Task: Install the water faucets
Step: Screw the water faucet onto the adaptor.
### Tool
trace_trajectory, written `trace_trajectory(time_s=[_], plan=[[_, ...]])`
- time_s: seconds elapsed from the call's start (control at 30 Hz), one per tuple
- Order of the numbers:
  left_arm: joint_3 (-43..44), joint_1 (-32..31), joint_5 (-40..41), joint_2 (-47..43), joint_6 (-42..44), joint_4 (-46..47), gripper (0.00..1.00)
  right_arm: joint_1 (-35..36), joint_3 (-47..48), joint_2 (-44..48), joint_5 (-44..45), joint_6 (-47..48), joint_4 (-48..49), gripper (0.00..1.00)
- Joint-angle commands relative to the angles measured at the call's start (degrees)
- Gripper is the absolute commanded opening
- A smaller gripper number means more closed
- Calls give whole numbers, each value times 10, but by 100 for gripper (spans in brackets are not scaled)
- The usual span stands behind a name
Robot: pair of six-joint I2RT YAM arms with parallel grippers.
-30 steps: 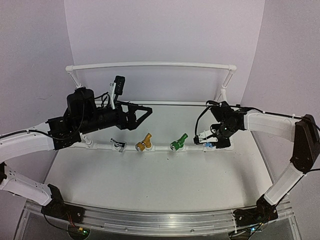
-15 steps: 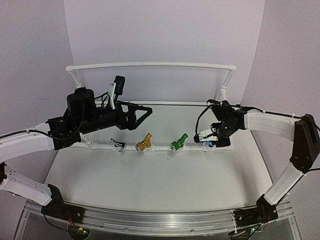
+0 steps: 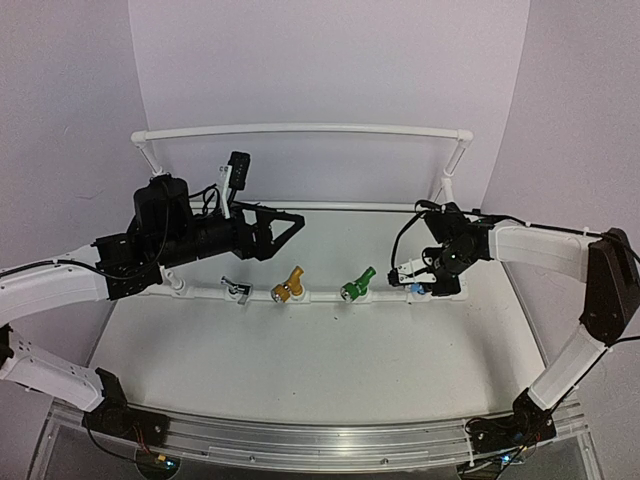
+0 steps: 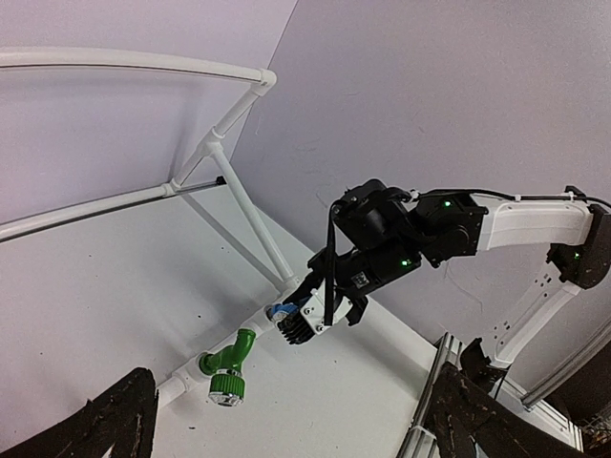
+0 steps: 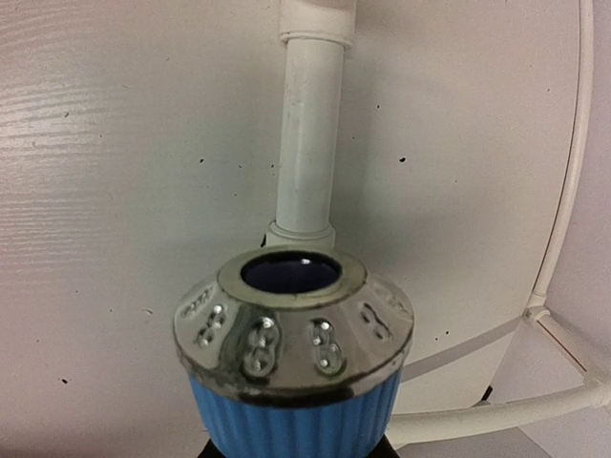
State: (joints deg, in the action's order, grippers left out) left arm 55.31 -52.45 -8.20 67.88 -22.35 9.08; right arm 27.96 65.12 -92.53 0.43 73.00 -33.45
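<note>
At the right end of the front pipe (image 3: 320,297): the blue faucet (image 3: 417,290), pinched in the right claw (image 3: 408,275), jaws drawn in narrow against its ribbed blue body. From the right wrist, visible as a dimpled silver nozzle ring with a dark round mouth, facing a white pipe stub just beyond; whether touching it, cannot tell. From the left wrist, visible as a blue patch between the white fingertips, right at the pipe joint.

Further left along the same pipe, in a row and apart from one another: the green faucet (image 3: 357,283), tilted with its nozzle toward the near edge, then the yellow faucet (image 3: 287,286), then the silver faucet (image 3: 238,291). All three plugged into white fittings on the pipe and free of both claws.

Above and behind the silver and yellow ones, hanging clear of the pipe: the left claw (image 3: 288,232), black fingers spread wide apart, holding nothing.

Around all this, a white pipe frame (image 3: 300,128), with a curved back rail raised on slanted struts at both ends and the front pipe lying low on the desk (image 3: 320,380). White desk top, faintly speckled, with a metal rail (image 3: 320,440) along the near edge by the arm bases. Plain lilac wall (image 3: 330,60) behind and at both sides.
</note>
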Motion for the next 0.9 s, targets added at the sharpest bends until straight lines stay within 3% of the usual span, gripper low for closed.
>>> trace_trajectory(time_s=[0.0,0.87], plan=[[3,2,9,-19,6,19,100,-11,7,-18,-8,-62,-14,0],[14,3,24,-37,18,6,100,-16,-54,14,-19,-368,25,0]])
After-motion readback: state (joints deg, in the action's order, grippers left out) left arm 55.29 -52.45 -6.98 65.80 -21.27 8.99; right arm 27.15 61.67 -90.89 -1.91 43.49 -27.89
